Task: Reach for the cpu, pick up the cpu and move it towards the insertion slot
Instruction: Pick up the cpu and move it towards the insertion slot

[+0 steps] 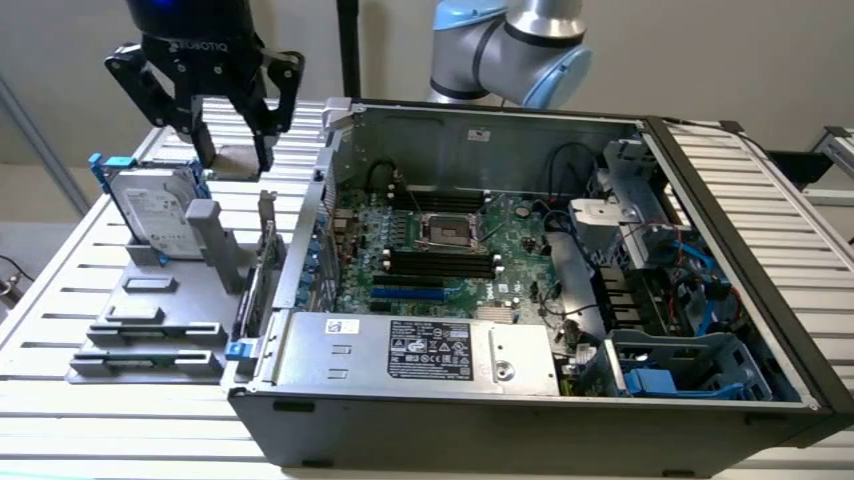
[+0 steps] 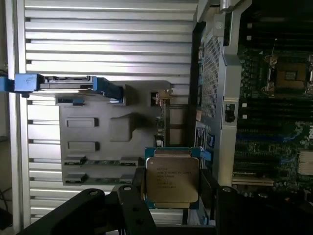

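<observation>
Slatted pale metal table (image 1: 67,270) is carrying the whole setup in the exterior view, with a plain light wall (image 1: 747,60) standing behind it and the grey-and-blue arm (image 1: 514,45) rising at the back. An open computer case (image 1: 534,420) is lying on the table. A grey parts fixture (image 1: 147,340) is sitting just beside it on the exterior view's left, with an upright hard drive (image 1: 154,210) in blue clips standing on it. The gripper (image 1: 240,150) is hanging above the far end of that fixture, outside the case wall (image 1: 324,200). Its fingers are appearing to pinch a small pale square, the cpu (image 1: 238,162), lifted clear of the fixture. The insertion slot (image 1: 447,232) is showing as a silvery frame with a dark centre on the board inside the case, well apart from the gripper.

In the wrist view the cpu (image 2: 172,177) is facing the camera, its silver top and thin rim showing. Dark fingers (image 2: 136,193) are pressing at its two sides, so the gripper (image 2: 172,192) is reading as closed on the chip. The fixture and table slats are lying beneath it, and the insertion slot (image 2: 289,76) is lying beyond the case wall.

I am judging the pick as done and the carry as the step in hand. Reaching the slot is calling for clearance over the case wall and a chip kept level in the grip
</observation>
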